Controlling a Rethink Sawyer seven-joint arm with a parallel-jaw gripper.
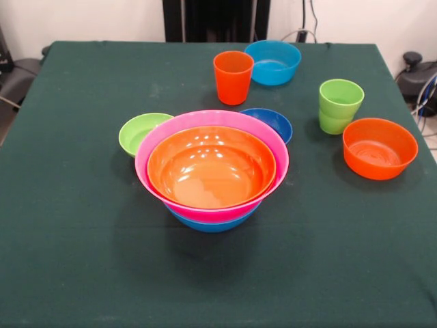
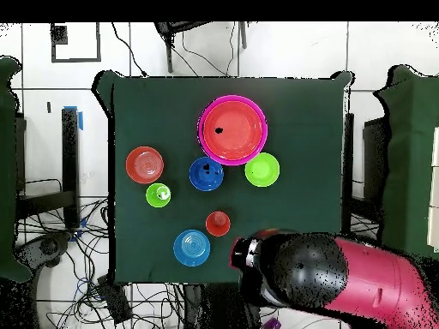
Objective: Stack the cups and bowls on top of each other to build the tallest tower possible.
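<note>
Front: tower (image 1: 212, 171) nearest, orange bowl in pink on blue, mid-table, lime bowl (image 1: 140, 132) and dark blue bowl (image 1: 272, 121) touching behind; overhead: my arm (image 2: 317, 274) at table edge, can't tell my gripper's state.

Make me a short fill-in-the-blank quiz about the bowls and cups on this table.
1. The tower has an orange bowl nested inside a ____ bowl.
2. The bottom bowl of the tower is ____.
3. The two lime green cups are ____ one inside the other.
4. The orange cup stands beside the ____ blue bowl.

Missing words: pink; blue; stacked; light
</note>
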